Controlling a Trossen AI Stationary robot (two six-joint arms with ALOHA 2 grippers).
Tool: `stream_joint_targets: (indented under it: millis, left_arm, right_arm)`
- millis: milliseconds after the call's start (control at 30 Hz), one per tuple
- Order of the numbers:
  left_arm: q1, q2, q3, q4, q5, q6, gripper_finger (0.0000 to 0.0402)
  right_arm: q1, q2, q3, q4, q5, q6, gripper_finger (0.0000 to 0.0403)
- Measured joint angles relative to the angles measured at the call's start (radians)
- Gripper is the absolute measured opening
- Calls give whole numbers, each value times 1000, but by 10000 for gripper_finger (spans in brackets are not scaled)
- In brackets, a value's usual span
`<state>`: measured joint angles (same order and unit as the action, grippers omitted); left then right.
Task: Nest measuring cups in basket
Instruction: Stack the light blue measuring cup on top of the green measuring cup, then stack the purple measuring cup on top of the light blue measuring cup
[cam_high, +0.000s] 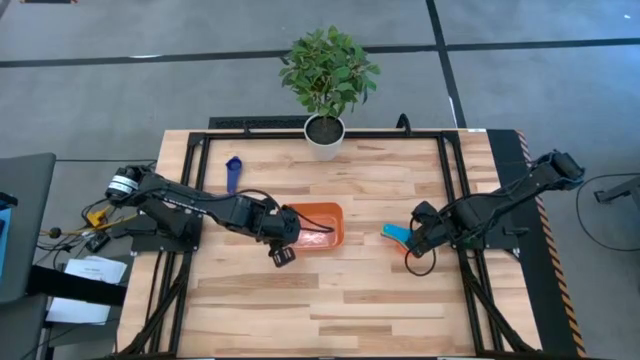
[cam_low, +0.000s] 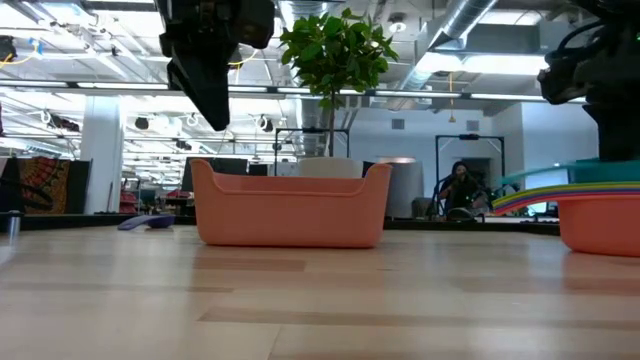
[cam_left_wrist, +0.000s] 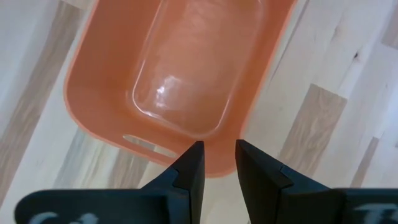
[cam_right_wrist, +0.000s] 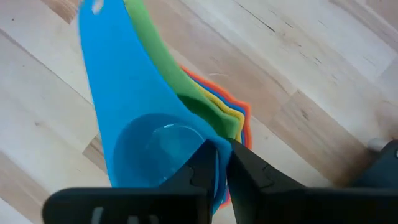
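Observation:
The orange basket (cam_high: 318, 225) stands on the table's middle with nothing in it (cam_left_wrist: 186, 81). My left gripper (cam_high: 282, 252) hangs above its near left corner, clear of the rim (cam_low: 205, 85), fingers a little open (cam_left_wrist: 219, 165). A nested stack of measuring cups (cam_high: 396, 235) sits right of the basket: blue on top, then green, yellow, orange and red, with the handles fanned out (cam_right_wrist: 186, 106). My right gripper (cam_high: 413, 240) is shut on the stack (cam_right_wrist: 222, 163). The dark blue cup (cam_high: 233, 172) lies alone by its bowl on the table, far left of the basket. My right gripper pinches the blue top cup's bowl rim (cam_right_wrist: 212, 144), on the side away from the handles. One finger (cam_right_wrist: 202, 168) is inside the bowl and the other outside, against the cups below. The fingers come slanting down from the table's right. The stack's bottom bowl (cam_low: 600, 228) looks to rest on the table.
A white plant pot (cam_high: 325, 130) with a leafy plant stands at the table's far edge, behind the basket. Black frame rails run along the table's left, right and far sides. Bare wood lies between the basket and the stack, and across the near half.

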<state>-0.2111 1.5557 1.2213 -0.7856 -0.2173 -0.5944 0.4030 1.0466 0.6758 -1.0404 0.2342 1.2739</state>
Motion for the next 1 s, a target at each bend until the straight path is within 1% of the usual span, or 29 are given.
stream_joint_targets:
  millis: [233,400,533,633,733,800,900,1000]
  left_arm:
    - [0,0,0,1,1,-30,79]
    - [0,0,0,-1,13,-36,79]
    - [0,-12,0,-14,18,-43,79]
    - [8,-47,0,-22,10,-36,79]
    - [33,-91,0,-47,-23,-38,79]
    - [55,-127,0,-55,-64,-47,79]
    - [89,-180,0,-88,-146,-85,79]
    - [122,-225,0,-158,-229,-130,79]
  right_arm:
    - [0,0,0,-2,3,-35,97]
    - [0,0,0,-7,17,2,132]
    - [10,-1,18,-13,66,56,155]
    - [18,-2,61,-10,123,56,164]
    - [20,-2,113,-10,163,26,165]
    - [20,-2,142,-8,191,-6,161]
    - [7,-2,172,4,248,-34,151]
    - [-26,-2,187,44,265,-67,139]
